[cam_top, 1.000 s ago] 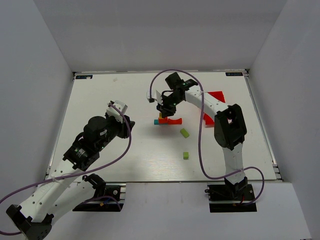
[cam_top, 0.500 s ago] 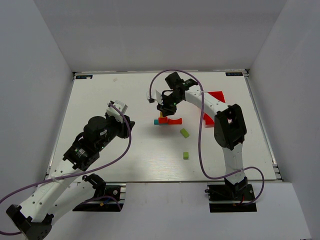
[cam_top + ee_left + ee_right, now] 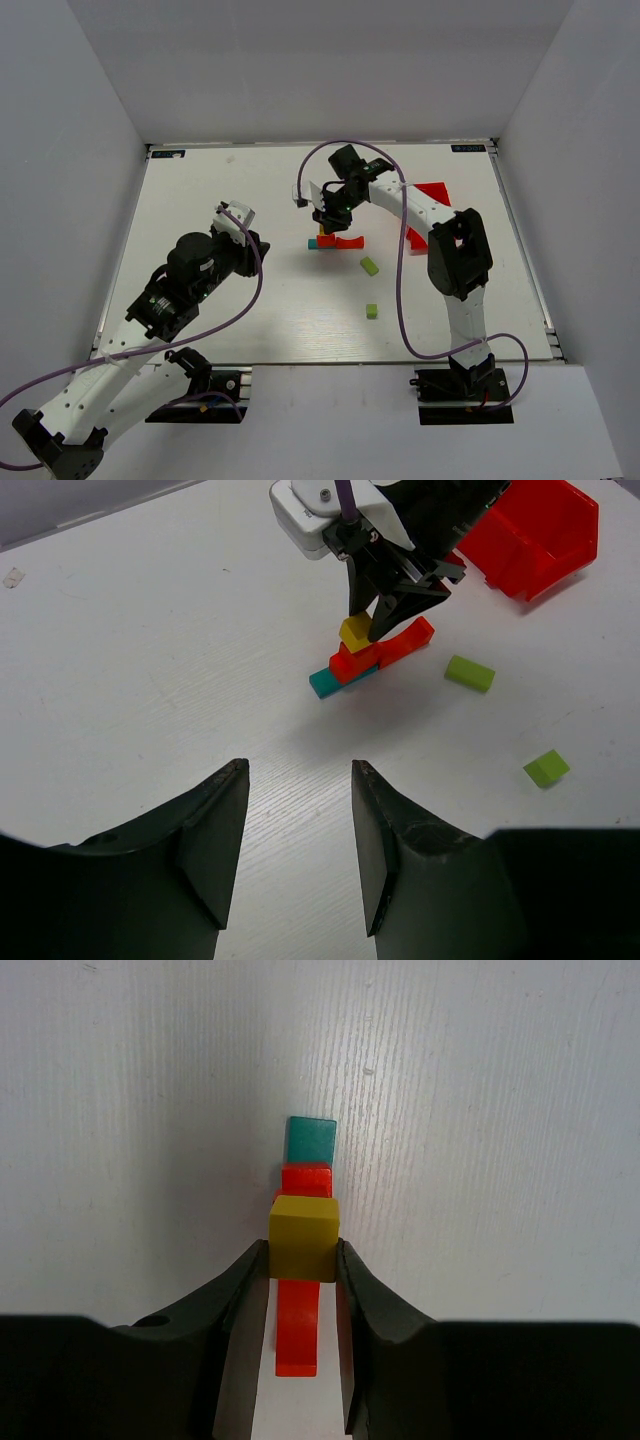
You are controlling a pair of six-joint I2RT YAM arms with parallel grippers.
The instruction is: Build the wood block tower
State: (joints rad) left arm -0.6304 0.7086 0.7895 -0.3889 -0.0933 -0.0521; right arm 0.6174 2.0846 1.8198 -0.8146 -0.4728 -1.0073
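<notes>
Toward the desk's [image 3: 200,200] far right edge sits the red bin [image 3: 432,192]. Left gripper [image 3: 297,780] hangs left of the desk's middle, jaws wide and holding nothing. Mid-desk stands the wood block tower [image 3: 365,660] — right gripper [image 3: 302,1252] clamped on the yellow cube [image 3: 303,1235] at its top. A lime-green bar [image 3: 470,672] and a lime-green cube [image 3: 546,768] lie loose toward the near edge.

yellow cube [image 3: 303,1237], red bar [image 3: 297,1335], teal bar [image 3: 311,1141], red bin [image 3: 535,530]

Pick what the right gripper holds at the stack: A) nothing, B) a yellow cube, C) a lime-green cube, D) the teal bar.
B: in the right wrist view, the right gripper is shut on the yellow cube, above the red pieces and the teal bar.
</notes>
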